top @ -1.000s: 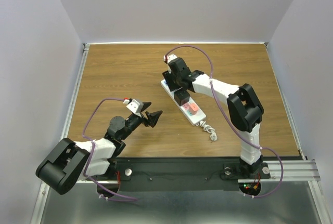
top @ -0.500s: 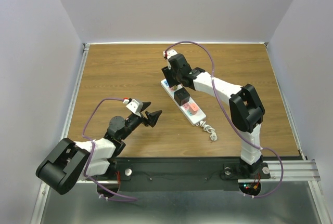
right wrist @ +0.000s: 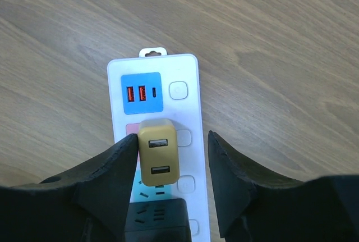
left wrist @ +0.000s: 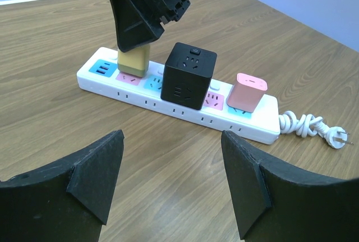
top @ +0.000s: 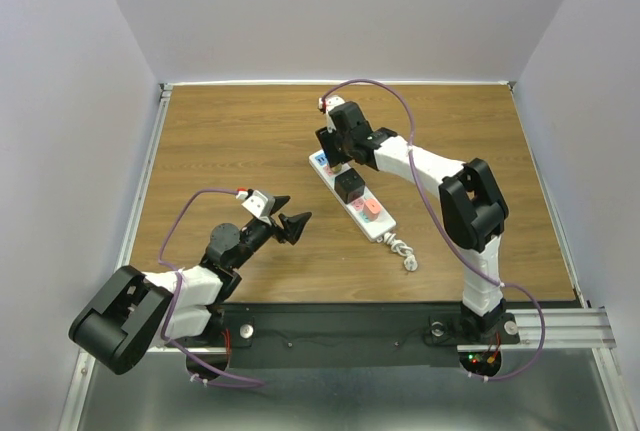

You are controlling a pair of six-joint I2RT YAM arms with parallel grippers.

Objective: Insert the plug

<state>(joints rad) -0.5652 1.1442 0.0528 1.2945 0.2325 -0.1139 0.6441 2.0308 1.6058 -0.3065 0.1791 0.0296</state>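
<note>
Wood-grain tabletop (top: 230, 131), white walls on three sides. A white power strip (right wrist: 185, 71) lies diagonally under the right arm.

Right gripper (right wrist: 172, 141): fingers spread, straddling the mustard USB charger (right wrist: 157, 152). The charger stands between the fingers, hard against one and clearly apart from the other, so nothing is pinching it.

Change over the last second: in the overhead view the right gripper sat lower and nearer the black cube adapter (left wrist: 188, 76). It has since shifted towards the strip's far end and lifted slightly, and the cube is now fully exposed.

Charger position: upright on the strip's pink socket, base touching the strip face. The blue USB block lies just beyond the fingertips, the black cube just behind on the palm side. It appears seated, though in the left wrist view the right finger hides its top, so full insertion is not confirmed.

Judgement: insertion likely done, with the right gripper now closing. Still to come is a clean retreat without knocking the charger.

Left gripper (left wrist: 171, 138): spread wide, holding nothing, low over the table well short of the strip. A pink charger (left wrist: 247, 91) and the coiled cord (left wrist: 305, 124) are off towards its right finger.
</note>
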